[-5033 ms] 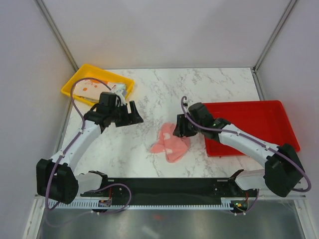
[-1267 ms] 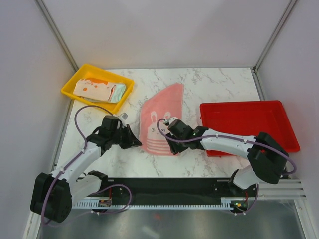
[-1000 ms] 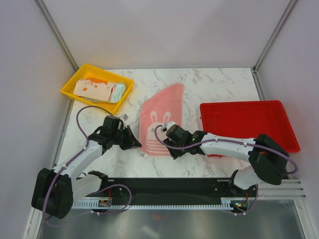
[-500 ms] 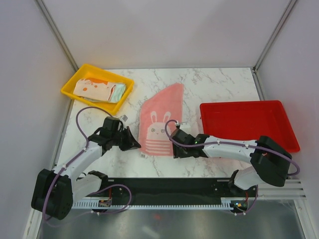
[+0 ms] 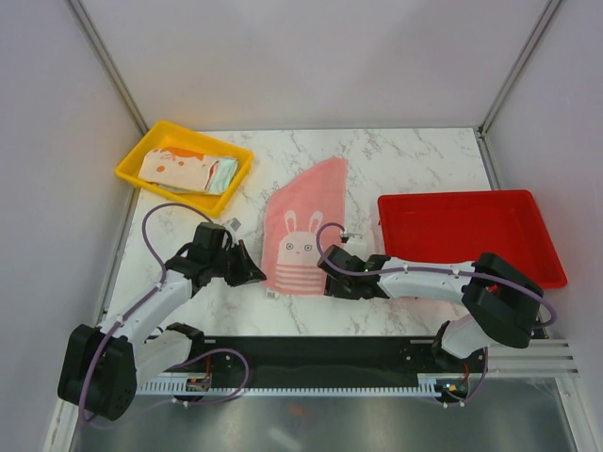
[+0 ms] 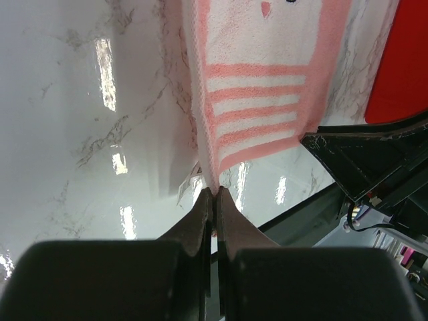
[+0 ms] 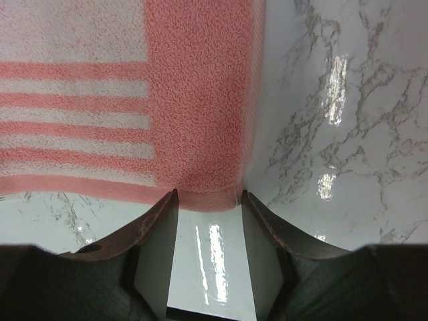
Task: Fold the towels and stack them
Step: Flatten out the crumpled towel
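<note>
Desk (image 5: pixel 405 160): glossy white marble-look top. Three things sit directly on it. Yellow tray (image 5: pixel 139 148) at the far-left corner, red tray (image 5: pixel 471 235) on the right side. Pink towel (image 5: pixel 306 231) spread flat in the middle between them, rabbit print up, striped end toward the near edge, clear of both trays.

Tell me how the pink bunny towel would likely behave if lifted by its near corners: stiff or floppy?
Probably floppy: the pink towel lies flat on the table, and its corner is pinched thin by the shut left gripper. It would likely sag between held corners. Its terry looks grippy, yet on the glossy marble it may slide if pushed.
</note>
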Robot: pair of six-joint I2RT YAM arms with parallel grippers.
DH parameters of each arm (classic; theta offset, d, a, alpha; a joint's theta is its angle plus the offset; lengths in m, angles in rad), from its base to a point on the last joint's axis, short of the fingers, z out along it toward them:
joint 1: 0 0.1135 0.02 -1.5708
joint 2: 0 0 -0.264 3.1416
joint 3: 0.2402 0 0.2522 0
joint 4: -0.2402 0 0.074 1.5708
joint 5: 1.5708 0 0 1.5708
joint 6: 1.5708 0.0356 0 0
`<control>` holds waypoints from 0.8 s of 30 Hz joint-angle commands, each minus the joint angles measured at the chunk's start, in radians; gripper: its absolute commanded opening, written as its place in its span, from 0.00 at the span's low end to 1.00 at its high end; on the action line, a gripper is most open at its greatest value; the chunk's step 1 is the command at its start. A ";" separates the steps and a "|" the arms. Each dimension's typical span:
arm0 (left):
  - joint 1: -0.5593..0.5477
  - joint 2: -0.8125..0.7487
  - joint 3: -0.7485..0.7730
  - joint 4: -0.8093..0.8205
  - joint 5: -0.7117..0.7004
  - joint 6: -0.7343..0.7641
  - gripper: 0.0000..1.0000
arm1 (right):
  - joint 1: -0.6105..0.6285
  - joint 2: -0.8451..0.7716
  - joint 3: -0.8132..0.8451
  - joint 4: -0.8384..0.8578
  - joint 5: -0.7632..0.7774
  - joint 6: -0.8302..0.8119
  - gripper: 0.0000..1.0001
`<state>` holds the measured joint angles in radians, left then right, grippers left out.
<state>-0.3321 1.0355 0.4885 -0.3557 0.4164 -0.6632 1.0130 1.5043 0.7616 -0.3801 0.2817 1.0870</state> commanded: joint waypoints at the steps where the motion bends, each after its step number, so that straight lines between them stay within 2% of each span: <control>1: 0.001 -0.020 -0.008 0.032 -0.011 -0.026 0.02 | 0.012 0.019 -0.011 0.010 0.039 0.050 0.51; 14: 0.001 -0.034 -0.024 0.046 -0.024 -0.030 0.02 | 0.013 -0.003 0.005 -0.097 0.117 0.057 0.50; 21: 0.001 -0.034 -0.027 0.052 -0.021 -0.029 0.02 | 0.016 0.043 0.013 -0.066 0.099 0.076 0.50; 24: 0.001 -0.034 -0.030 0.058 -0.022 -0.024 0.02 | 0.019 0.074 0.004 -0.031 0.083 0.079 0.43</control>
<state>-0.3321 1.0153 0.4660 -0.3393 0.3985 -0.6643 1.0260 1.5242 0.7753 -0.4133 0.3717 1.1412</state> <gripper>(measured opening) 0.040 0.455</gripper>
